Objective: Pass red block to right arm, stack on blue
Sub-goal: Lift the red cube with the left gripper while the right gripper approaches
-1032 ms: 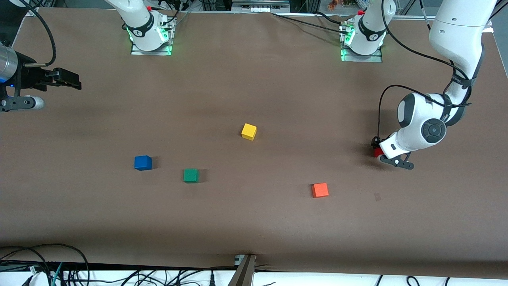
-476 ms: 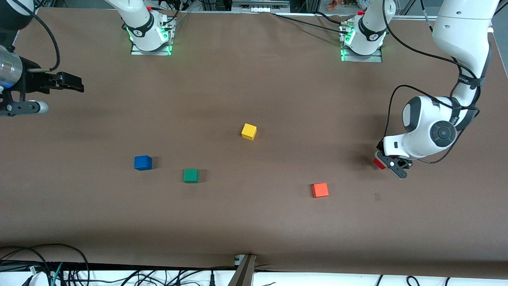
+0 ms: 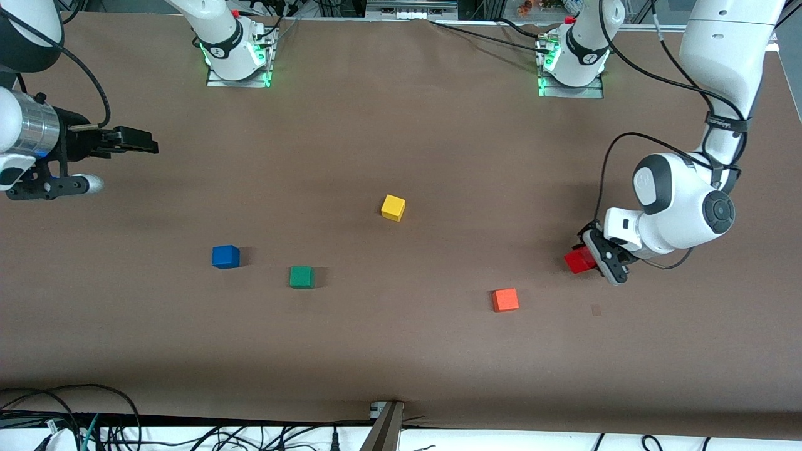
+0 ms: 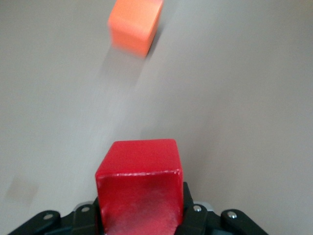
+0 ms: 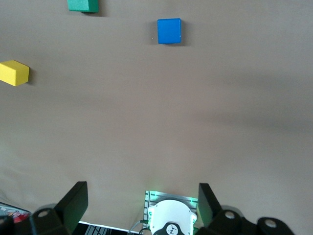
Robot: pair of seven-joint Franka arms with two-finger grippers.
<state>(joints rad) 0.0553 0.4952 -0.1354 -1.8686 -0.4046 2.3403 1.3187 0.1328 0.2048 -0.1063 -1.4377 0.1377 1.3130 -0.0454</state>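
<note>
The red block (image 3: pixel 579 260) is a deep-red cube clamped between the fingers of my left gripper (image 3: pixel 594 263), held just above the table at the left arm's end. In the left wrist view the block (image 4: pixel 139 188) fills the space between the jaws of the left gripper (image 4: pixel 140 218). The blue cube (image 3: pixel 225 257) sits on the table toward the right arm's end and also shows in the right wrist view (image 5: pixel 169 31). My right gripper (image 3: pixel 143 143) is open and empty, up in the air over the table at the right arm's end; the right wrist view shows it (image 5: pixel 139 203) with its fingers wide apart.
An orange cube (image 3: pixel 505 299) lies nearer the front camera than the red block and shows in the left wrist view (image 4: pixel 134 27). A green cube (image 3: pixel 301 276) sits beside the blue one. A yellow cube (image 3: pixel 393 207) sits mid-table. The arm bases (image 3: pixel 237 53) stand along the table's back edge.
My left gripper has swung toward the table's middle with the red block, which now shows more fully. My right gripper has moved in over the table from its end.
</note>
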